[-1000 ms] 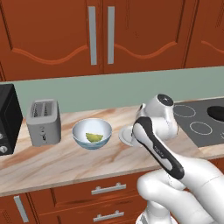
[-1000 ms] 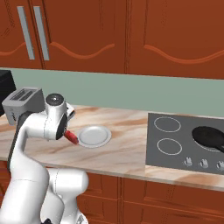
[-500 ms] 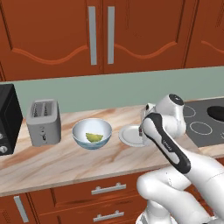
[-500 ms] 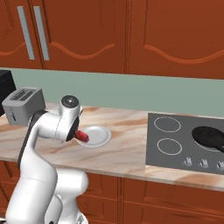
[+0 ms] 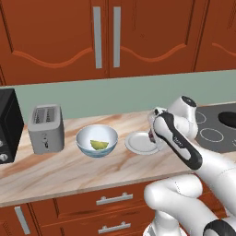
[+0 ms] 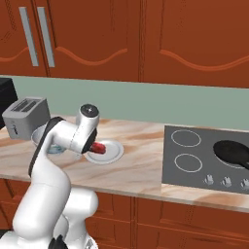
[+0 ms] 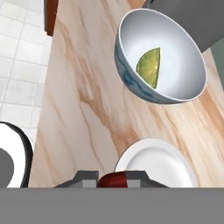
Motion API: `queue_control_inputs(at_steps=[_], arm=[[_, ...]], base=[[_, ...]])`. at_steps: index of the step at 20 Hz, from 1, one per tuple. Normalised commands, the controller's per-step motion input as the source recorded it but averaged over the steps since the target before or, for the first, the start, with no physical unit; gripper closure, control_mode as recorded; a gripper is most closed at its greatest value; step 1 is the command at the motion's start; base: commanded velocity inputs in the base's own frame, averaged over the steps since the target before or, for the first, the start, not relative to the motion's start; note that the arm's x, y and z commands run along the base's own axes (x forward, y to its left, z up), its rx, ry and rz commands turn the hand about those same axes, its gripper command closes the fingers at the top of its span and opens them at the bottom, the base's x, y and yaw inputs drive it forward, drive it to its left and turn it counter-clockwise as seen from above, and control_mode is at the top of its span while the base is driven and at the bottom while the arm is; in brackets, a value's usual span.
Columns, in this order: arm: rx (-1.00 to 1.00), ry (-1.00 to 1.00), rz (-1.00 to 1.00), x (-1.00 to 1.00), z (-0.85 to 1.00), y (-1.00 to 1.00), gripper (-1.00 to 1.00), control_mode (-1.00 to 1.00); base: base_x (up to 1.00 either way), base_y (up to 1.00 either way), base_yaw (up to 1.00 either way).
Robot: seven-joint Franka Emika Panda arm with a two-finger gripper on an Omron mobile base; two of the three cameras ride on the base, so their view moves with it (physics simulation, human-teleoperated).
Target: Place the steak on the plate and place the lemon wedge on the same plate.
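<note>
Gripper (image 7: 113,178) clamped on the steak (image 7: 113,179), a red sliver at the bottom centre of the hand view, pinched between the two dark fingertips (image 7: 85,177). In the right base view, steak (image 6: 98,147) held just over the near-left part of the plate (image 6: 111,152), left of frame centre. In the left base view, plate (image 5: 138,143) at centre frame on the marble counter (image 5: 69,168), beside the pale blue bowl (image 5: 87,143) to its left. Lemon wedge (image 5: 99,145) lying inside the bowl; in the hand view, wedge (image 7: 150,66) in the upper right, bowl rim near but apart from the plate (image 7: 162,164) below. Toaster (image 5: 45,127) at left, cooktop (image 6: 209,160) at right.
</note>
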Motion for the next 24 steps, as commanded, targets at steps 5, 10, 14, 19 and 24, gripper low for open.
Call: queue_control_inputs(at_steps=[5,10,14,19,24], arm=[[-0.03,0.03,0.16,0.26,0.03,0.02,1.0,-1.0],[0.0,0.03,0.13,0.26,0.0,0.0,1.0,-1.0],[0.0,0.0,0.12,0.12,0.0,0.0,1.0,-1.0],[0.0,0.0,0.04,0.01,-0.02,0.05,1.0,-1.0],[0.0,0.0,0.0,0.0,-0.03,0.12,1.0,-1.0]], base=[[0.0,0.0,0.0],[0.0,0.0,0.0],[0.0,0.0,0.0],[0.0,0.0,0.0],[0.0,0.0,0.0]])
